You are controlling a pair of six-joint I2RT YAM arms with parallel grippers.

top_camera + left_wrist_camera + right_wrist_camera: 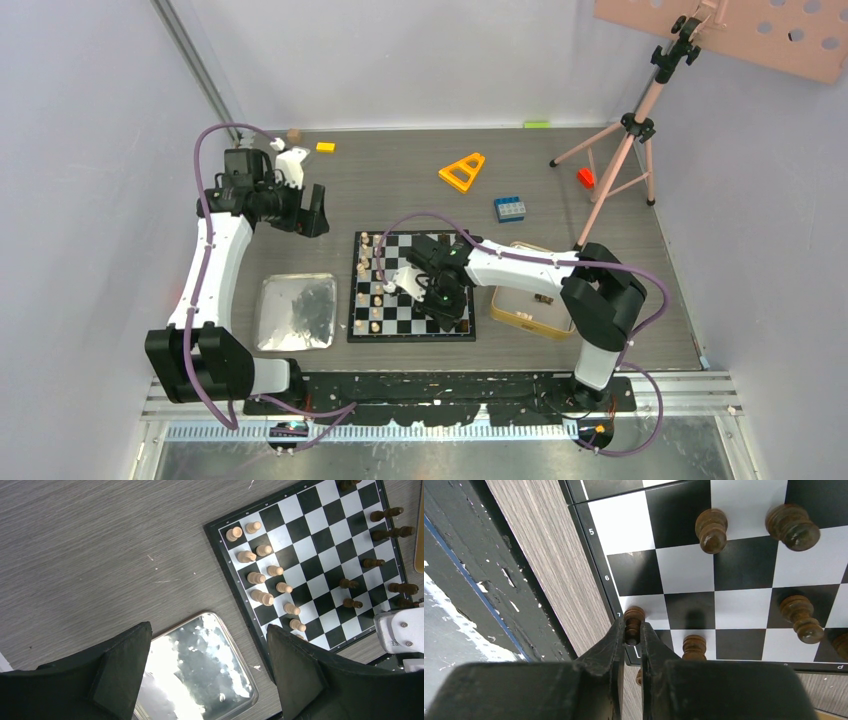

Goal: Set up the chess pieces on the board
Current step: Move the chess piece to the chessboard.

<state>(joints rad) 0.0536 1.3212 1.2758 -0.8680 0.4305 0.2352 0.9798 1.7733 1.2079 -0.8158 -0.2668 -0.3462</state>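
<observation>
At the board's corner nearest the right arm: right tool [633,631] pinches one dark piece [634,614], jaws pressed onto its stem from both sides.
Held piece, position: over the white edge square just past rim mark 6, beside the black border. Whether its base touches the board [684,570] cannot be told.
Left tool [207,680]: spread wide and empty, hovering above the tabletop [100,555] by the silver tray [220,617], well apart from any piece.
Board state: light pieces [256,577] stand in two files along one side. The dark pieces [350,584] on the opposite half are uneven, with gaps. Judged partway done.
Step in hand (judgement): seating the held piece on its square among the dark ranks.
Doing it well: keep the piece upright and centred on one square. Lower until the base sits flat, part the jaws only slightly, then lift straight up.
Risk: neighbouring dark piece [694,647] stands just beside one finger, so a sideways pull-out could tip it.
</observation>
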